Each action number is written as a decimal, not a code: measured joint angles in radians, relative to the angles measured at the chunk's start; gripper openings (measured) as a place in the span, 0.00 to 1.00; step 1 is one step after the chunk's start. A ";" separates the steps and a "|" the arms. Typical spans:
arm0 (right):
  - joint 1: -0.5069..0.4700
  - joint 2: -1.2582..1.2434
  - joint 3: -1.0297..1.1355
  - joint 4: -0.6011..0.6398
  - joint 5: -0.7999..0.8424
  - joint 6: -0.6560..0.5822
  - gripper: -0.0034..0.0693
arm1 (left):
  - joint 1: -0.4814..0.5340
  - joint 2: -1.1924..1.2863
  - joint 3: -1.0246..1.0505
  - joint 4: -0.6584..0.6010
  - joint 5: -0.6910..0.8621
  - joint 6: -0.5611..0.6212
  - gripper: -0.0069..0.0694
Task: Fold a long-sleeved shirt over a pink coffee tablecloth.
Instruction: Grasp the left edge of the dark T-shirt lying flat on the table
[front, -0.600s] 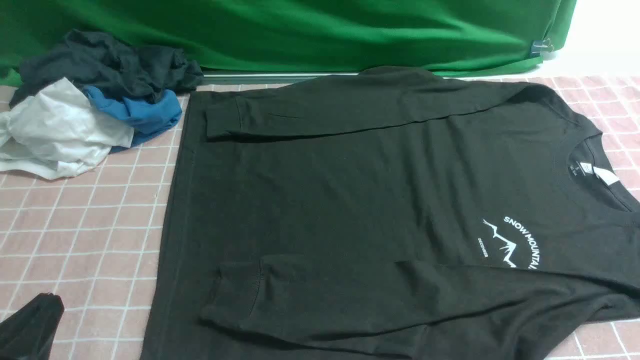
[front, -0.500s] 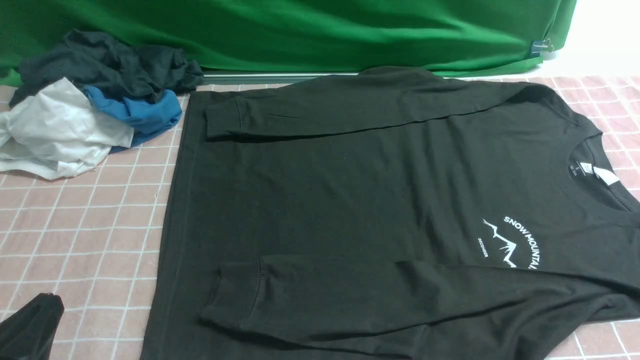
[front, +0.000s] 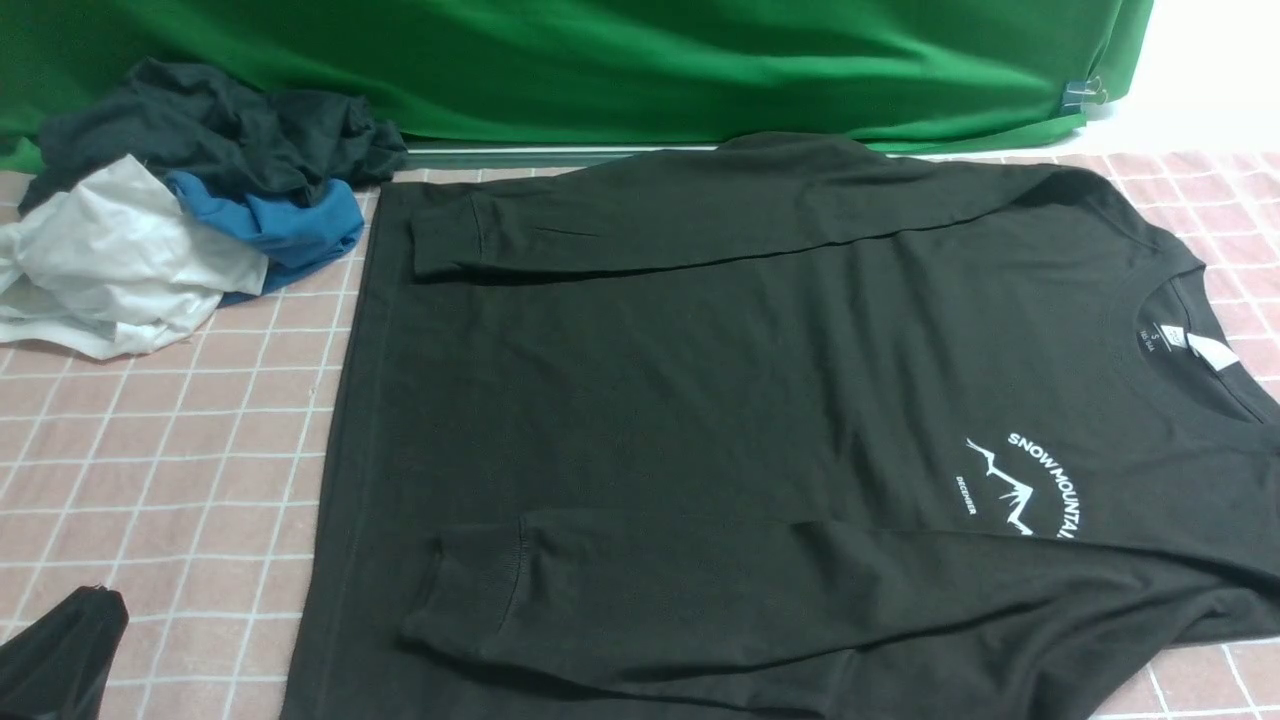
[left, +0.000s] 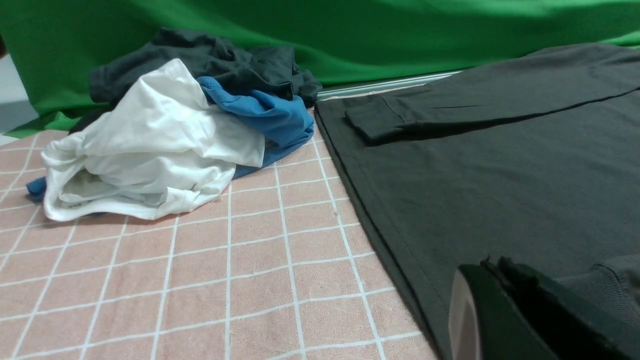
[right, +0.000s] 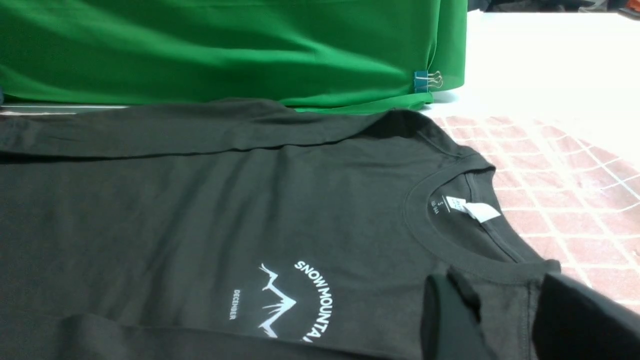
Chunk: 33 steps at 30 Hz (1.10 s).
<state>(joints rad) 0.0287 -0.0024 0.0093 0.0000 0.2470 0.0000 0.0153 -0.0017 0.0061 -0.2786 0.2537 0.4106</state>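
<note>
At the hem end of the long-sleeved shirt (left: 500, 150), the left gripper (left: 492, 280) hangs low with its jaws pressed together and nothing between them, over the tablecloth beyond the hem. At the collar end, the right gripper (right: 500, 300) has its jaws parted over the near shoulder, holding nothing. The shirt lies flat, chest print up, on the pink coffee tablecloth (front: 180, 450), with both sleeves laid across the body. The likely trouble is a careless pinch. Closed jaws on the left would only push the hem and ruck it. Either gripper coming down too deep could catch the tablecloth along with the fabric and drag it up. Grabbing just one layer at the shoulder or hem would probably let the near sleeve slide off the body and spoil the fold. The heap of garments (front: 190, 200) sits near the far hem corner, where a wide sweep could snag it.
</note>
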 joint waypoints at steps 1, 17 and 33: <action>0.000 0.000 0.000 0.000 -0.001 0.000 0.38 | 0.000 0.000 0.000 0.000 0.000 0.000 0.12; 0.000 0.000 0.000 0.000 -0.001 0.000 0.38 | 0.000 0.000 0.000 -0.515 -0.245 -0.202 0.12; 0.000 0.000 0.000 0.000 -0.001 0.000 0.38 | -0.104 0.575 -0.609 -0.463 0.617 0.135 0.12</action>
<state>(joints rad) 0.0287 -0.0024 0.0093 0.0000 0.2463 0.0000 -0.0892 0.5736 -0.6026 -0.7421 0.8711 0.5455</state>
